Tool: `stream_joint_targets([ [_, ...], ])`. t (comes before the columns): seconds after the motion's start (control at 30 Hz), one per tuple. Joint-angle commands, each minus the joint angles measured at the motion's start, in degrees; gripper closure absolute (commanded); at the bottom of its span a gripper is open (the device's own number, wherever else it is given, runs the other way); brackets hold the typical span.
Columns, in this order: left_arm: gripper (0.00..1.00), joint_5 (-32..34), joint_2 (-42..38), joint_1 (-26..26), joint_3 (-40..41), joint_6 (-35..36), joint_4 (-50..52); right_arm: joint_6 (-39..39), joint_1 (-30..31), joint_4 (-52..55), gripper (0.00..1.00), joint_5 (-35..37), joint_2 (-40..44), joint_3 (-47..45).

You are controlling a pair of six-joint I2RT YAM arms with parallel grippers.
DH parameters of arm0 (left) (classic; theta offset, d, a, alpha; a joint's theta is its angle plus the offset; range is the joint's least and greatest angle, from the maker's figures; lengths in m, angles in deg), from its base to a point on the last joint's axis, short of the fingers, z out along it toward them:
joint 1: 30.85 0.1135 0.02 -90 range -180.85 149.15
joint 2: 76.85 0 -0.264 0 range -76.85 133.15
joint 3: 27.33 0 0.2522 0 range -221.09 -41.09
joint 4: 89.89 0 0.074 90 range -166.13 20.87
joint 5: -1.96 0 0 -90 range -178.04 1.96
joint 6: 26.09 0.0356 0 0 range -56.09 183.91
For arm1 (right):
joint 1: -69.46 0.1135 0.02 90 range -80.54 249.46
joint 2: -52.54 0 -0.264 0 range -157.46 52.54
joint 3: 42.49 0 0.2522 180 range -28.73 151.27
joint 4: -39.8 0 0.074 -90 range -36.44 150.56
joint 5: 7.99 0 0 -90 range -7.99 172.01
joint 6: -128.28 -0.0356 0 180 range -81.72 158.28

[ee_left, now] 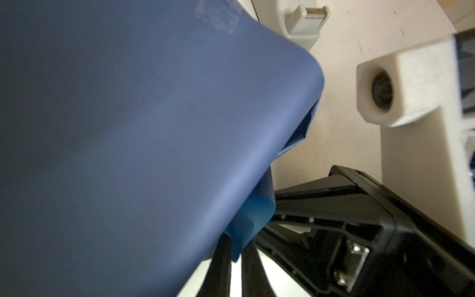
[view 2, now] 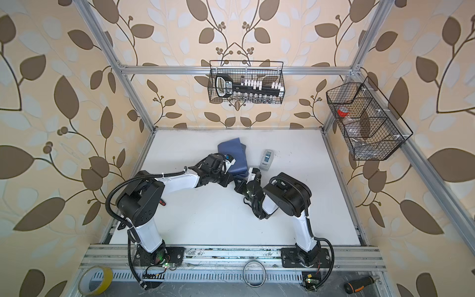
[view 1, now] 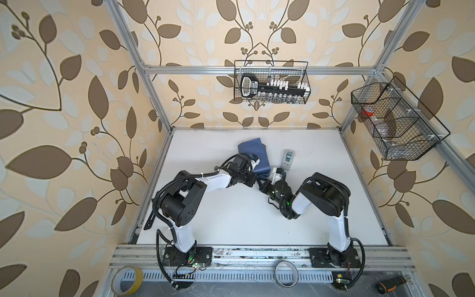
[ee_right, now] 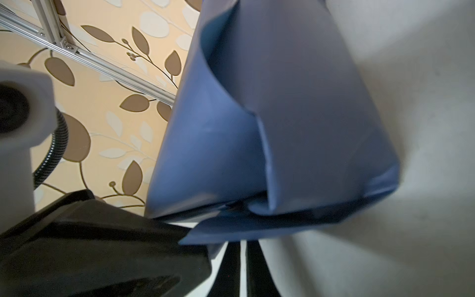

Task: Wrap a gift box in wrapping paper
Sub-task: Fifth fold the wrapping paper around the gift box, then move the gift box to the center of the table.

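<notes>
Slate-blue wrapping paper (view 1: 253, 151), folded into a bundle, lies near the desk's (view 1: 231, 218) far edge, its long axis running toward the near edge, slanted slightly right. The left gripper (ee_left: 237, 246) pinches its near-end flap. The right gripper's (ee_right: 243, 246) fingers sit together, tips hidden under paper.

We find the paper (view 1: 253, 150) smooth and matt. The tabletop (view 1: 231, 221) is matt white, lightly scuffed. The frame (view 1: 205, 69) is bare ribbed metal, the baskets (view 1: 272, 100) thin black wire, the dispenser (view 1: 288, 159) grey plastic.
</notes>
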State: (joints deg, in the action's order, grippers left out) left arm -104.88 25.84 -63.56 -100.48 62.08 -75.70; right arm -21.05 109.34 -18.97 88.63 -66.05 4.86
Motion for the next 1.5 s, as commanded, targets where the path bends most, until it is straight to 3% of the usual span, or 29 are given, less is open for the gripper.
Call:
stream_joint_targets([
  [0.0,0.95,0.92,-0.21,-0.51,-3.11,2.05,1.6,0.22,-0.46,0.12,0.9,0.41,0.12,-2.0],
  [0.07,0.99,1.1,-0.12,-0.54,-3.83,2.97,2.65,0.52,-0.78,0.11,0.88,0.03,1.16,-3.03],
  [0.3,1.0,0.41,-0.05,-0.6,-5.46,6.05,5.0,4.19,-3.89,4.42,0.83,-3.05,11.69,-11.52],
  [0.47,1.0,0.12,0.06,-1.1,-5.67,7.27,5.64,8.63,-7.66,16.4,0.79,-6.85,22.06,-13.79],
  [0.6,1.0,-0.23,0.18,-1.35,-5.38,8.02,5.73,13.13,-11.12,29.35,0.68,-11.14,26.81,-8.53],
  [0.87,1.0,0.1,-0.19,-1.36,-4.85,8.33,5.9,20.74,-14.13,42.8,0.44,-12.62,24.46,5.41],
  [1.1,1.0,-0.1,-0.58,-1.45,-4.41,8.42,5.38,24.79,-14.46,50.87,0.26,-12.61,16.69,17.74],
  [1.3,1.0,-0.89,-0.38,-1.57,-4.06,8.5,4.94,26.89,-14.74,55.53,0.25,-12.95,10.18,24.43],
  [1.47,1.0,-2.39,-0.89,-1.65,-3.62,8.55,4.77,27.47,-14.75,57.17,0.3,-11.96,9.66,22.62],
])
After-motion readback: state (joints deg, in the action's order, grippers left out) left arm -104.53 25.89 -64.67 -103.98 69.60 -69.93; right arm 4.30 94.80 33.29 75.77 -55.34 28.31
